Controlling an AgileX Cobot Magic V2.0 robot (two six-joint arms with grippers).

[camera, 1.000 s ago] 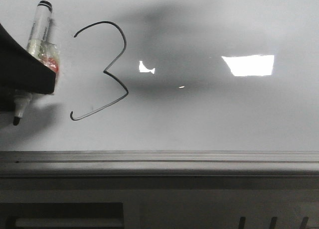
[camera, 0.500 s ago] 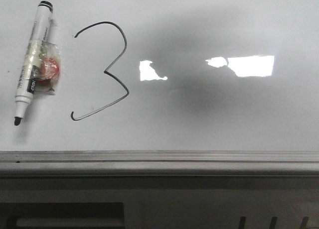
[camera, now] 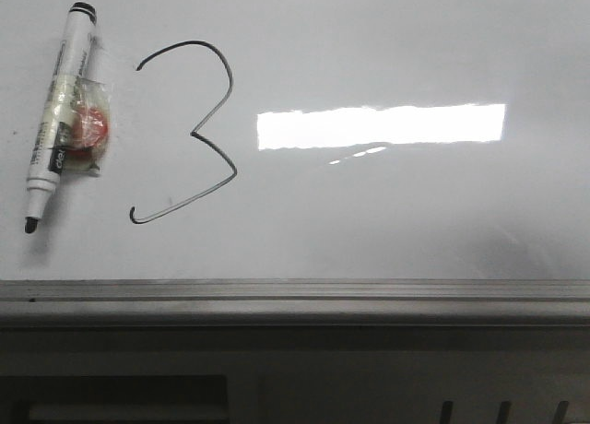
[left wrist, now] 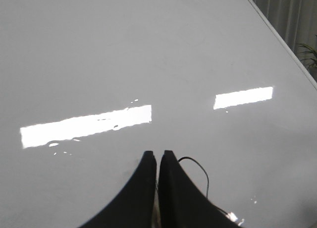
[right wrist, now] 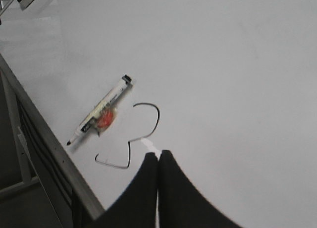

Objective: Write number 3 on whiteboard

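Observation:
A thin black angular number 3 (camera: pixel 189 134) is drawn on the glossy whiteboard (camera: pixel 396 46). A white marker pen (camera: pixel 57 115) with a black cap end and a red-and-clear wrapper lies flat on the board just left of the 3, tip toward the near rail. The 3 (right wrist: pixel 133 136) and the pen (right wrist: pixel 101 116) also show in the right wrist view. My right gripper (right wrist: pixel 158 153) is shut and empty, above the board beside the 3. My left gripper (left wrist: pixel 156 153) is shut and empty over the board; part of a black line (left wrist: pixel 198 168) shows beside it. Neither gripper is in the front view.
A grey metal edge rail (camera: pixel 295 290) runs along the board's near side, with a dark frame below it. A bright rectangular light reflection (camera: pixel 383 124) lies right of the 3. The board's far edge (left wrist: pixel 282 44) shows in the left wrist view.
The dark gripper that covered the pen a second ago has left the front view. The pen lies free on the board. The shadow over the board has gone and the reflection shows whole.

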